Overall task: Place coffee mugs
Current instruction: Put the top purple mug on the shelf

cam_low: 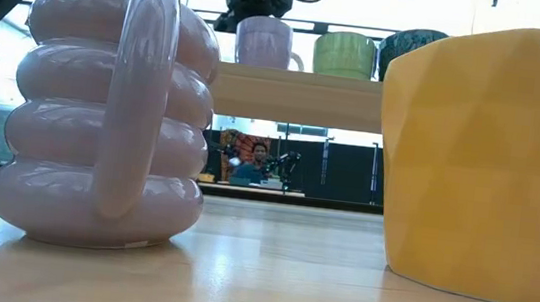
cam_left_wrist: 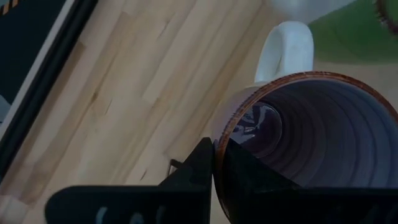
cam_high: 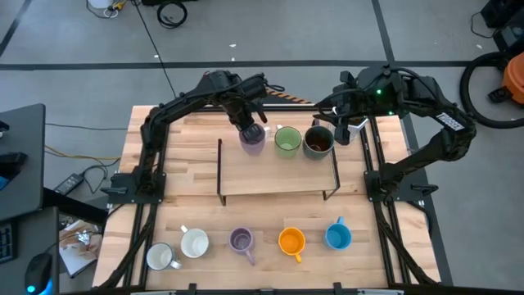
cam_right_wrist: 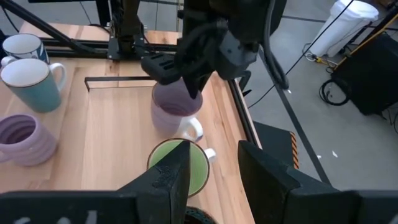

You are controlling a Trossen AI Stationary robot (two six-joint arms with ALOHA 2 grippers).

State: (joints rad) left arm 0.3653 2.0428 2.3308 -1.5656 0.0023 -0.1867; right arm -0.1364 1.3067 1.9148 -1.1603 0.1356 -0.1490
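My left tool [cam_high: 250,127] sits in the upper middle of the overhead frame, pinching the rim of a purple mug [cam_high: 252,138] that stands at the left end of the raised shelf [cam_high: 278,172]. In my left wrist picture the two fingers [cam_left_wrist: 205,168] are pressed almost together with the mug's wall between them, one inside the rim and one outside.

Just right of that mug on the shelf stands a green mug [cam_high: 287,141], and right of that a dark teal mug [cam_high: 318,142]. My right tool [cam_high: 342,124] hangs beside the dark teal mug, at its right edge in the overhead frame. In the right wrist picture its fingers [cam_right_wrist: 171,177] stand spread apart with nothing between them, above the green mug.

Along the lower edge of the tabletop [cam_high: 188,172], left to right in the overhead frame, stand two white mugs [cam_high: 160,257] [cam_high: 195,243] close together, a ribbed purple mug [cam_high: 241,240], an orange mug [cam_high: 292,242] and a blue mug [cam_high: 337,237]. The low view has the ribbed purple one filling its left side and the orange one its right, with the shelf behind them.
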